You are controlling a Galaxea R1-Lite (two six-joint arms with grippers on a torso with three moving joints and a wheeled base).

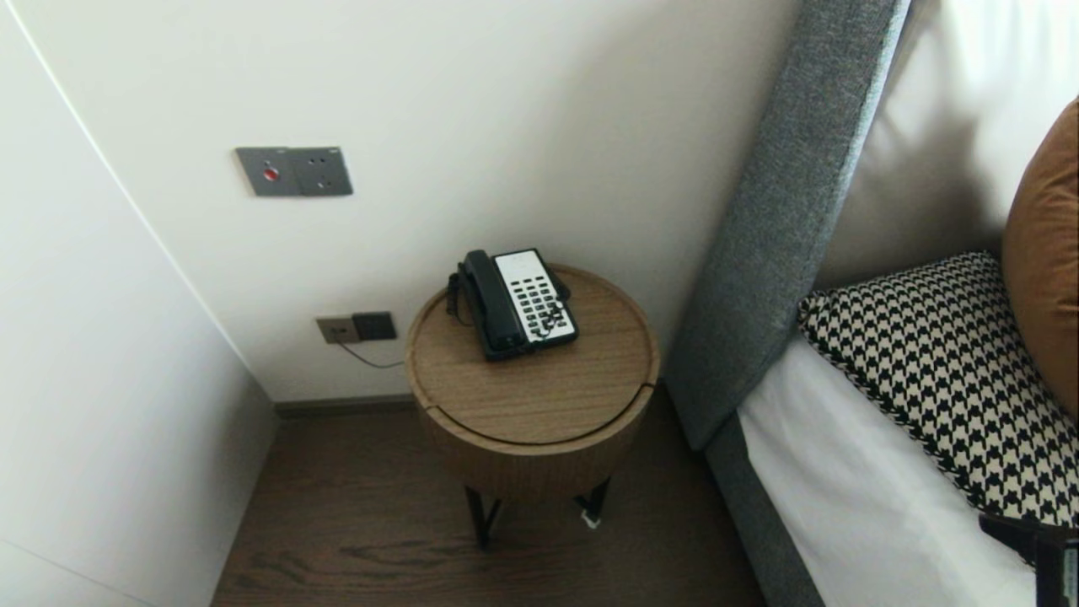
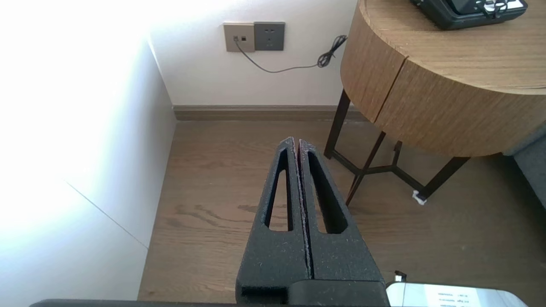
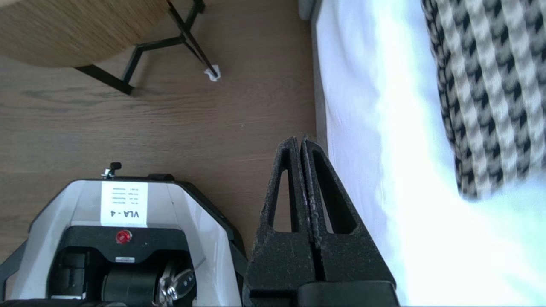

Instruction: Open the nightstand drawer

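Note:
A black telephone with a white keypad rests on the back of a round wooden side table, its handset on the cradle. My left gripper hangs low over the wooden floor, left of the table, shut and holding nothing; the telephone's front edge shows above it. My right gripper is shut and empty, over the floor right beside the bed's edge. Part of the right arm shows dark in the lower right corner of the head view.
A white wall with sockets and a cable stands behind the table. A grey headboard and the bed with a houndstooth pillow fill the right. My own base sits on the floor by the table legs.

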